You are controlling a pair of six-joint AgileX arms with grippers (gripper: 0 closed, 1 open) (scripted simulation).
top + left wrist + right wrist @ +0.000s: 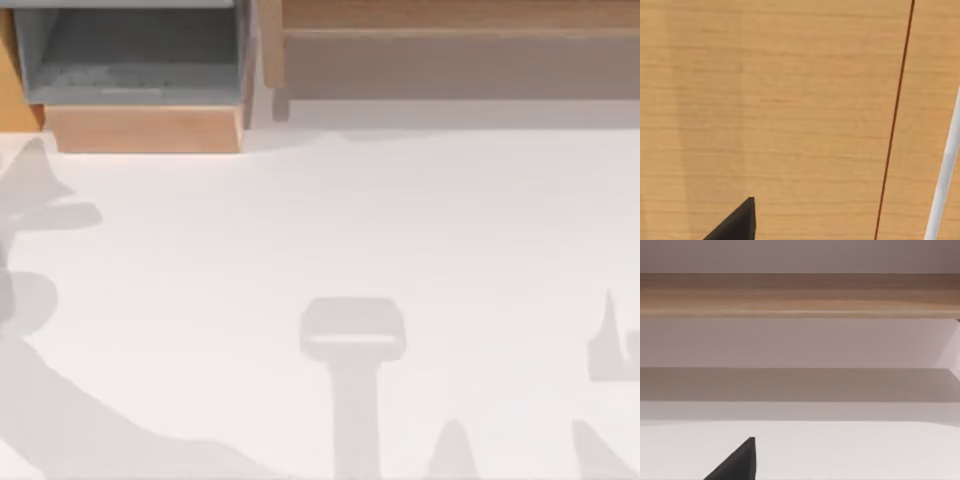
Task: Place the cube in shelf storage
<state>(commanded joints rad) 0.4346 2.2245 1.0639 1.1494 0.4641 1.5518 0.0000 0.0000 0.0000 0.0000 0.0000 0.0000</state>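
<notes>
The cube is out of view. The shelf storage (460, 62), a long wooden unit with a light brown edge and brownish-grey face, runs along the table's back right. The right wrist view faces it squarely, its wood edge (800, 295) above a shaded recess. A dark part of my right gripper (737, 464) juts in at that picture's rim, over the white table. A like dark part of my left gripper (737, 224) shows against a light wooden surface (780, 110) crossed by a thin dark red line.
A box-like wooden compartment with grey lining (140, 60) stands at the back left, beside the shelf. The white table (330, 220) spreads in front of both, carrying only soft grey shadows of the arms.
</notes>
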